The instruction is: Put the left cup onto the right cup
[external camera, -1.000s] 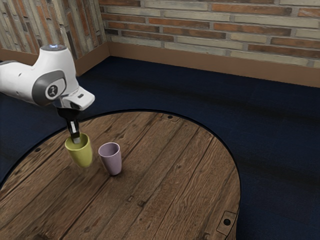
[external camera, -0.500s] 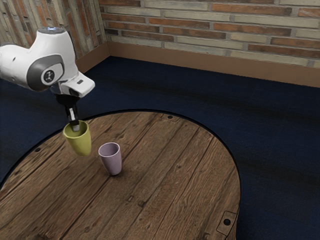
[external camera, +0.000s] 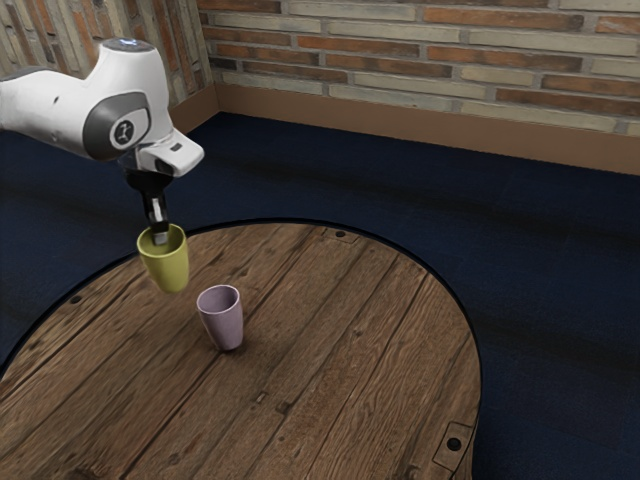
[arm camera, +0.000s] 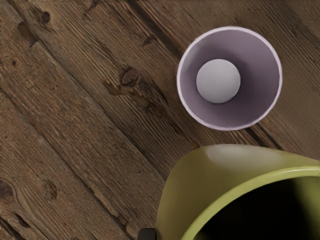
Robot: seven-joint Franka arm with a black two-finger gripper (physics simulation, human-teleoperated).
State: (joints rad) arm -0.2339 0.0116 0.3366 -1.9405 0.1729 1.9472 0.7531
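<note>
The claw (external camera: 157,233) grips the yellow cup (external camera: 167,262) by its rim, holding it clear of the desk (external camera: 350,340), near the purple cup (external camera: 221,316). This looks like the carry step; the next move calls for centring over the purple cup's mouth, then lowering.

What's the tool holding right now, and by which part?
The yellow-green cup, pinched at its rim by the tool, one finger inside the mouth. The purple cup stands untouched on the table.

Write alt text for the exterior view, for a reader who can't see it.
A white robot arm holds a yellow-green cup by its rim in its black tool, above a round wooden table, beside an upright purple cup. Brick wall and blue carpet behind.
</note>
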